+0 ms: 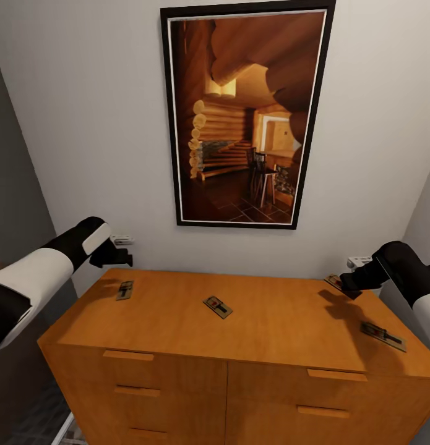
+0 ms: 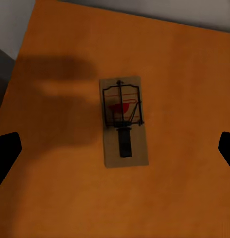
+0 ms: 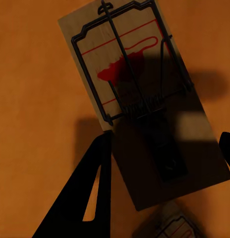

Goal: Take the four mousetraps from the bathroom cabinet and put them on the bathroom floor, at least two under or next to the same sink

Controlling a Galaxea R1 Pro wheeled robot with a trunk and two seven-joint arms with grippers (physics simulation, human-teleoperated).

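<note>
Three mousetraps lie on top of the orange-brown cabinet (image 1: 177, 321). The left mousetrap (image 1: 124, 290) lies just below my left gripper (image 1: 119, 254). In the left wrist view that trap (image 2: 124, 121) lies flat between my widely spread fingertips (image 2: 6, 153), so the gripper (image 2: 115, 151) is open above it. A second mousetrap (image 1: 217, 306) sits mid-top, and another (image 1: 383, 335) lies near the right front. My right gripper (image 1: 351, 283) partly covers the fourth mousetrap (image 1: 333, 281). Close up, the gripper (image 3: 167, 141) is closed, its fingers (image 3: 90, 198) holding this trap (image 3: 140, 94).
A large framed picture (image 1: 245, 117) hangs on the white wall behind the cabinet. Drawer fronts with slim handles (image 1: 123, 355) face me. A grey wall (image 1: 17, 204) stands at the left. The corner of another trap (image 3: 174, 227) shows in the right wrist view.
</note>
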